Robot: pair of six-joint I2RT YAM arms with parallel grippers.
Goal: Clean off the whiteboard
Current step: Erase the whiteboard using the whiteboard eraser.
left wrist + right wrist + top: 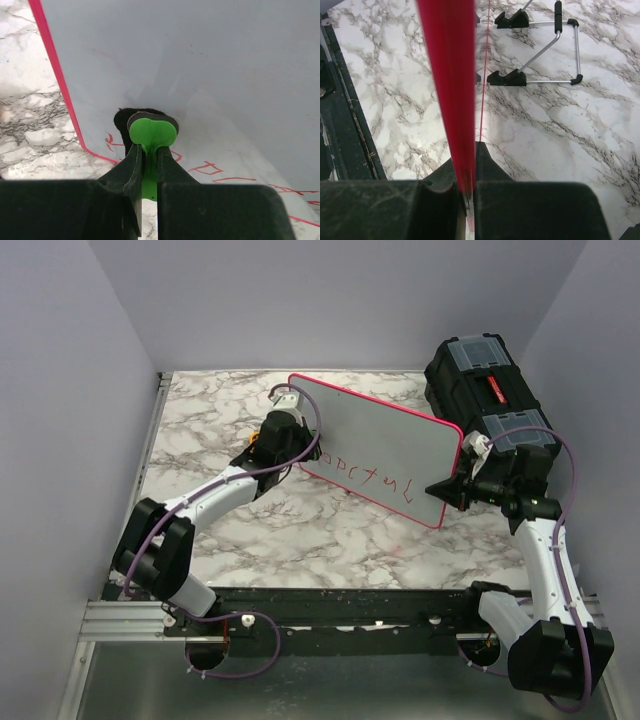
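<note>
The whiteboard (385, 440), white with a thin pink-red rim, is held tilted above the marble table. Red lettering (375, 478) runs along its lower edge. My right gripper (450, 488) is shut on the board's right edge; in the right wrist view the red rim (447, 75) runs edge-on between the jaws of the right gripper (466, 155). My left gripper (148, 150) is shut on the green handle of an eraser (152, 131), whose dark pad touches the whiteboard (200, 60) near its lower left corner, just above the red lettering (210, 167). In the top view the left gripper (292, 440) is at the board's left end.
A black toolbox (490, 390) stands at the back right, close behind the right arm. A wire stand with black feet (540, 50) lies on the marble table (300, 530) under the board. Grey walls close in the left, back and right sides.
</note>
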